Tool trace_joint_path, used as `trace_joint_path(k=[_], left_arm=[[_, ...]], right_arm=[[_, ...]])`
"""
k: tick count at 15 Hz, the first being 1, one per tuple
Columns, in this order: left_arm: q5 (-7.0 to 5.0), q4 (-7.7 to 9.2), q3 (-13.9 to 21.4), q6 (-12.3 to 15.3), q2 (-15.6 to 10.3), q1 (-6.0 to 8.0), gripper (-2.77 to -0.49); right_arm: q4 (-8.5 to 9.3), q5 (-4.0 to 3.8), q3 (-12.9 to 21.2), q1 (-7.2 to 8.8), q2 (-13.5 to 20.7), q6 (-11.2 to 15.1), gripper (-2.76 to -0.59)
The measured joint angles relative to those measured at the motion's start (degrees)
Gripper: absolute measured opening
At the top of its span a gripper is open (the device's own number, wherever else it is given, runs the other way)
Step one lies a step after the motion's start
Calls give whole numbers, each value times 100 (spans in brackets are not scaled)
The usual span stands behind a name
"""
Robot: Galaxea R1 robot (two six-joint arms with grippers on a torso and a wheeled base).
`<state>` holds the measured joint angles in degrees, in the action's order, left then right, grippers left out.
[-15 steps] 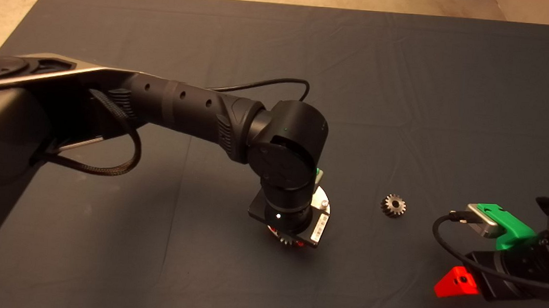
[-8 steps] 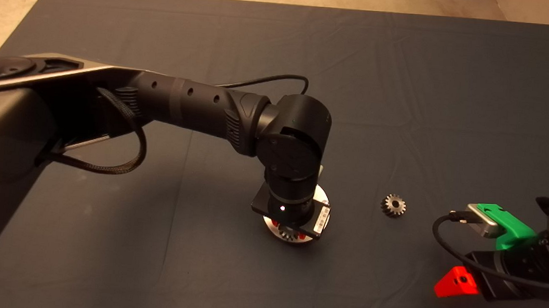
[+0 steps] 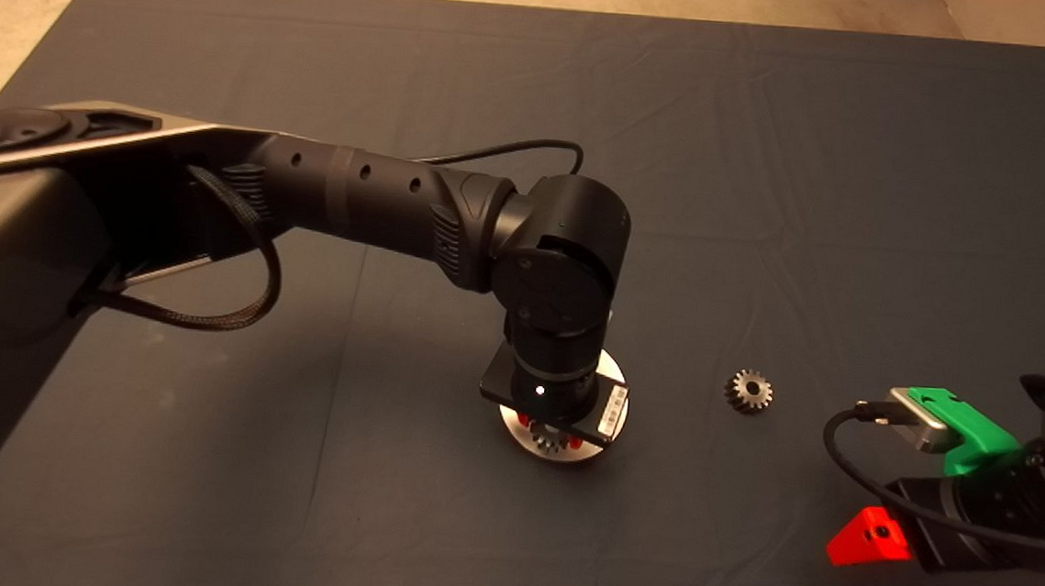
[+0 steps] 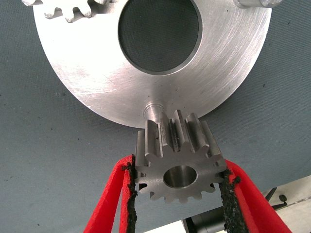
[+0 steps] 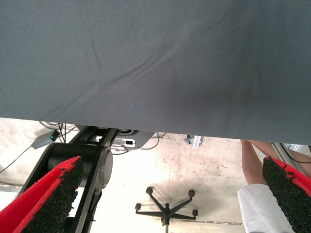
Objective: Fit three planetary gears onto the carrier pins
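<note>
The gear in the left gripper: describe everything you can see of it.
The gear is a small, bright silver metal spur gear with straight teeth and a round centre hole. The left gripper is shut on it, black pads pressing opposite sides. It is held over the rim of the shiny carrier disc, beside a short silver pin it is not yet seated on. Whether it touches the pin cannot be told.

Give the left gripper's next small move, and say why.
Probably lower the gear a little further, straight down. The left gripper holds it just above a pin on the disc, its bore seemingly close over the pin but not yet seated.
</note>
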<state>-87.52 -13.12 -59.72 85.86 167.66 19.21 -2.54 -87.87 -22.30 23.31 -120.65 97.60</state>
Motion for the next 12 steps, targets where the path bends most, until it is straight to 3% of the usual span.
trace_joint_path(k=[12], left_arm=[[-2, -5, -15, 2, -24, -1, -235]], right_arm=[[0, 0, 0, 0, 0, 0, -63]])
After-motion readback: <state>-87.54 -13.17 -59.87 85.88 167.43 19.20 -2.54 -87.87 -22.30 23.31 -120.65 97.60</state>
